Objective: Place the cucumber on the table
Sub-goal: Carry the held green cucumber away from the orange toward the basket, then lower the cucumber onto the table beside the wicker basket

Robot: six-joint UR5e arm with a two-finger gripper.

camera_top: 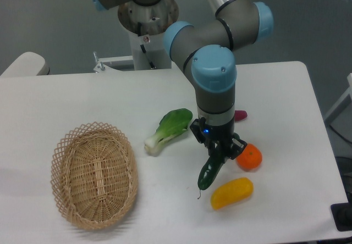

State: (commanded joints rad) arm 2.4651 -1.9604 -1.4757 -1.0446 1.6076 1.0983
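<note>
The cucumber [208, 175] is a slim dark green glossy vegetable, tilted with its thin stem tip pointing down-left near the white table [110, 95]. My gripper [219, 155] points straight down and is shut on the cucumber's upper end. I cannot tell whether the cucumber's lower tip touches the tabletop or hangs just above it. The cucumber sits between the bok choy and the yellow fruit.
A woven wicker basket [94, 175] lies at the front left. A light-green bok choy [169, 129] lies left of the gripper. An orange [249, 157] and a yellow fruit [232, 193] sit right beside the cucumber. A magenta object [240, 115] peeks from behind the arm.
</note>
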